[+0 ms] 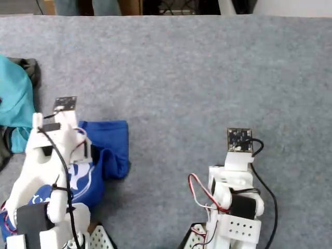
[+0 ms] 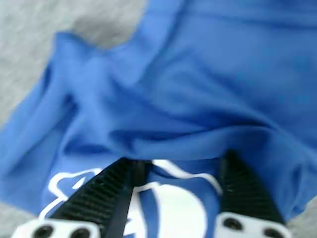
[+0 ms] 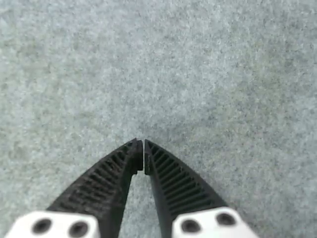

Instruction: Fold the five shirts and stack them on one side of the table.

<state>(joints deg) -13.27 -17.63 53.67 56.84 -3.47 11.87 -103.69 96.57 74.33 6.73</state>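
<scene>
Well off to the outer side of my left tool lies a teal shirt, bunched over a dark cloth at the edge of the worktop. I cannot tell whether it counts as folded.

My left tool stands wide, its ribbed black fingers straddling a raised ridge of the blue shirt. The shirt lies directly under the tips and ahead of them. I judge the step to be taking that ridge for a fold. To do it well I should sink until both fingers are below the crest and close on the doubled layer, not a single skin of it. Then I should lift low and carry it across so the edge lands square.

The cloth is a thin, soft knit, slack and creased, with a smooth white print between my fingers. It will likely slide and sag, so a slow pull suits it. The worktop is a grey, felt-like nap that should drag on the fabric.

My right tool, well apart from the blue shirt, is closed tip to tip on nothing and hangs over bare nap.
</scene>
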